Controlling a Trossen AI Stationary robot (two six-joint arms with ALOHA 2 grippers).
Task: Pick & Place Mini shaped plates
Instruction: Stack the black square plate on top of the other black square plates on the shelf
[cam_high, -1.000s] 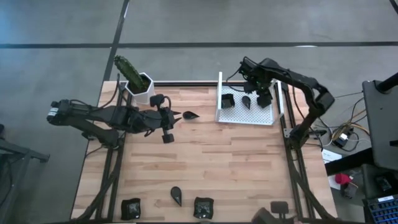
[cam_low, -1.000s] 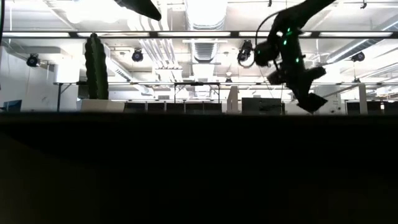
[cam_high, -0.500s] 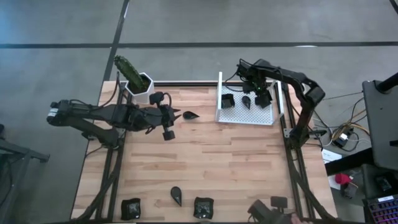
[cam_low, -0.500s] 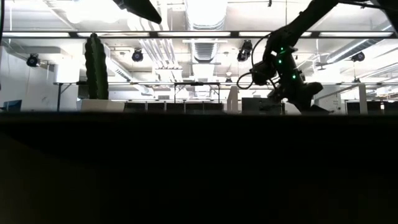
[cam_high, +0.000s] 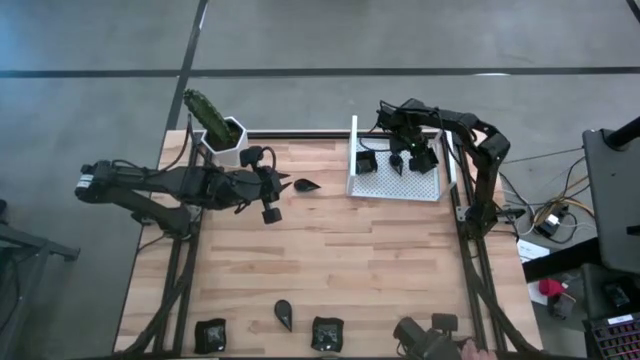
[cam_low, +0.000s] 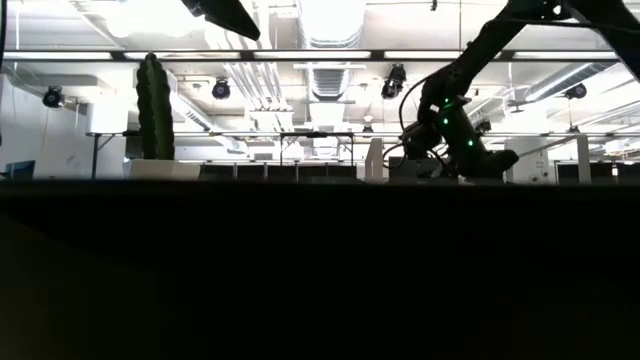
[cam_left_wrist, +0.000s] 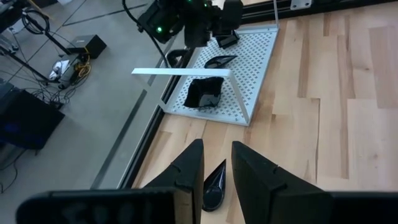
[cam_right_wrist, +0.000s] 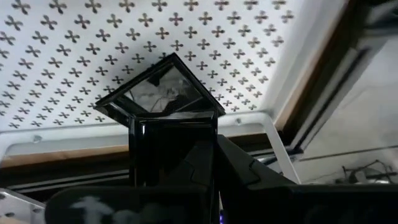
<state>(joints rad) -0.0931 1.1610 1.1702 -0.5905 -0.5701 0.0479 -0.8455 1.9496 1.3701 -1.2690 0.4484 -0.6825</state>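
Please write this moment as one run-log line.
right gripper: holds square plate at white tray | left gripper: open, near teardrop plate

Robotics lab in an open-plan office hall: wooden desk (cam_high: 330, 270) on a metal frame, bare grey concrete floor (cam_high: 300, 40), loose cables (cam_high: 555, 215), ceiling strip lights (cam_low: 330, 20) over rows of workstations (cam_low: 300, 170).

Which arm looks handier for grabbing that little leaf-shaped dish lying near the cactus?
The left. Its tool hangs right beside the leaf-shaped dish, fingers open toward it. The right tool is busy over the white tray, gripping a square dish.
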